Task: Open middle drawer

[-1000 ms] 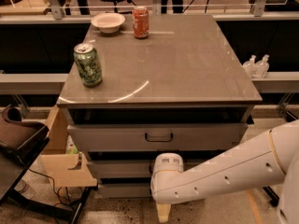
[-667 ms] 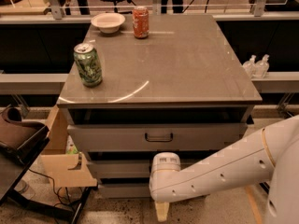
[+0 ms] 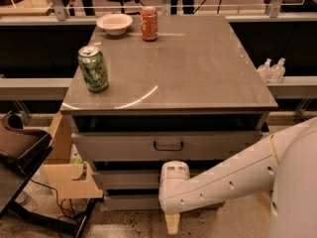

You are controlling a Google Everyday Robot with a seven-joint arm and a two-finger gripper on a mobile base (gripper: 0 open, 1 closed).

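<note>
The grey cabinet (image 3: 168, 73) has three drawers. The top one (image 3: 114, 147) has a taller front with a dark loop handle (image 3: 168, 145). The middle drawer (image 3: 124, 179) is the shallow grey front just below it, and it looks closed. Its handle is hidden behind my white wrist (image 3: 173, 177). The third drawer (image 3: 129, 202) shows below. My gripper (image 3: 172, 223) hangs down from the wrist in front of the lower drawers, near the floor at the frame's bottom edge.
On the cabinet top stand a green can (image 3: 93, 68), an orange can (image 3: 148, 23) and a white bowl (image 3: 114, 23). A cardboard box (image 3: 67, 175) and a dark chair (image 3: 20, 148) stand to the left. Two clear bottles (image 3: 271, 69) sit on the right ledge.
My wrist has edged slightly left in front of the drawers. The drawers and the things on top have not moved.
</note>
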